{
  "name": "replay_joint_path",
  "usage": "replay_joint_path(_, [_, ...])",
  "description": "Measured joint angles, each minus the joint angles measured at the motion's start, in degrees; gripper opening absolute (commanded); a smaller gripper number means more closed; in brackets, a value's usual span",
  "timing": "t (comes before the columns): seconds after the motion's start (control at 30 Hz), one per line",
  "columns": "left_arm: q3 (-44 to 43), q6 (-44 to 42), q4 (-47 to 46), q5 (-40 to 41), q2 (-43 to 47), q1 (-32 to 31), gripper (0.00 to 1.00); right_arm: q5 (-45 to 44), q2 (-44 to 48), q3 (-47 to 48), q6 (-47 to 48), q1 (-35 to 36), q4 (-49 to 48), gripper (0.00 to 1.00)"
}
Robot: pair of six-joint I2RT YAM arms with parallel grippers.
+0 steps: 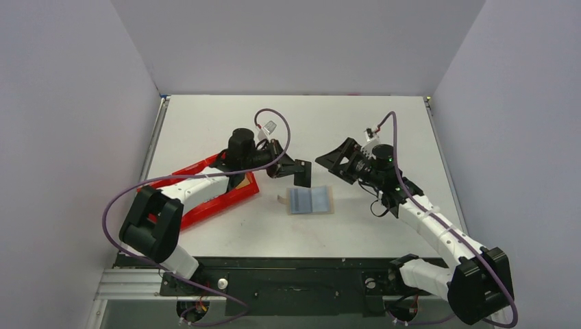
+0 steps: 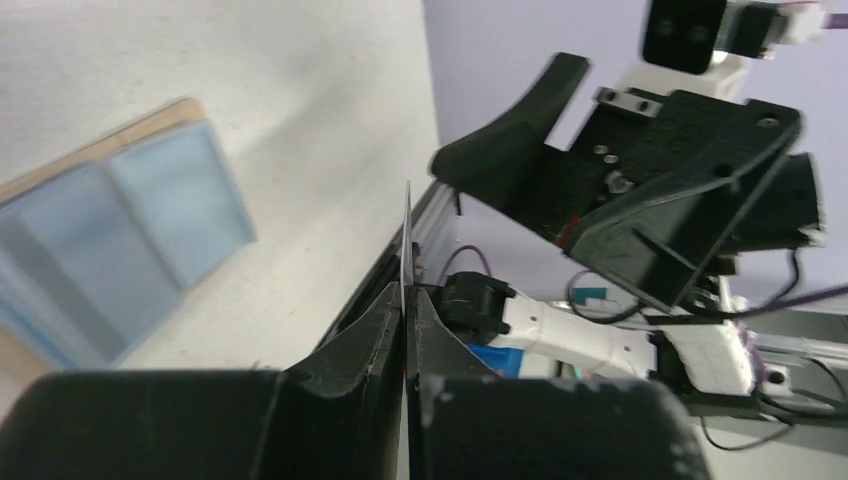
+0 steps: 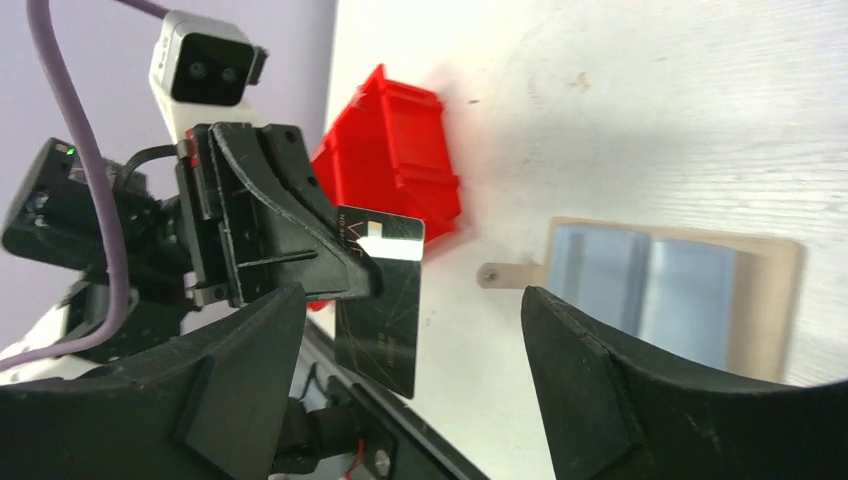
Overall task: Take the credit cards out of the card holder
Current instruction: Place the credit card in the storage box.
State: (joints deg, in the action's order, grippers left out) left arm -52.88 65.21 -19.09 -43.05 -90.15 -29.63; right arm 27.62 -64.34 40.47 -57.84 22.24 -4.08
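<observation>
Card holder (image 1: 310, 200): lies open flat, bluish panels up. Dark card (image 3: 378, 300): clamped on edge in left gripper (image 1: 297, 173), near holder. Right gripper (image 1: 336, 159): fingers apart, empty. Red tray (image 1: 229, 199): partly under left arm (image 1: 199, 188).

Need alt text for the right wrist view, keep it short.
The left gripper pinches a dark card above the white table, framed by the right gripper's open fingers. Behind: red tray at left, card holder lying open flat at right.

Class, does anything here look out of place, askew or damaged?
Nothing spilled or damaged. One oddity: a dark glossy rectangular card is pinched in the left hand above the table, while the open tan-and-blue card holder lies flat.
</observation>
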Motion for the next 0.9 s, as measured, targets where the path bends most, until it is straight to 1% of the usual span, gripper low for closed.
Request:
replay_joint_path(0.13, [-0.9, -5.92, 11.26, 4.7, 1.9, 0.28, 0.0, -4.94, 2.32, 0.63, 3.74, 0.0, 6.36, 0.75])
replay_joint_path(0.3, [-1.77, -13.38, 25.83, 12.52, 8.37, 3.28, 0.0, -9.05, 2.54, 0.68, 6.47, 0.26, 11.85, 0.75])
replay_joint_path(0.4, [-1.79, -17.2, 33.29, 16.68, 13.35, 7.48, 0.0, -10.36, 2.51, 0.68, 7.58, 0.7, 13.66, 0.75])
replay_joint_path(0.63, [-1.79, -25.94, 49.48, 27.06, 23.91, 20.26, 0.0, -12.04, 0.0, 0.76, 9.53, 2.23, 15.54, 0.75])
replay_joint_path(0.8, [-2.45, -31.63, 62.14, 35.45, 26.56, 28.52, 0.0, -12.9, -2.43, 1.55, 10.62, 3.43, 16.13, 0.75])
replay_joint_path(0.9, [-3.3, -34.18, 67.36, 40.04, 26.77, 33.64, 0.0, -12.85, -3.41, 2.25, 10.95, 3.69, 16.17, 0.75])
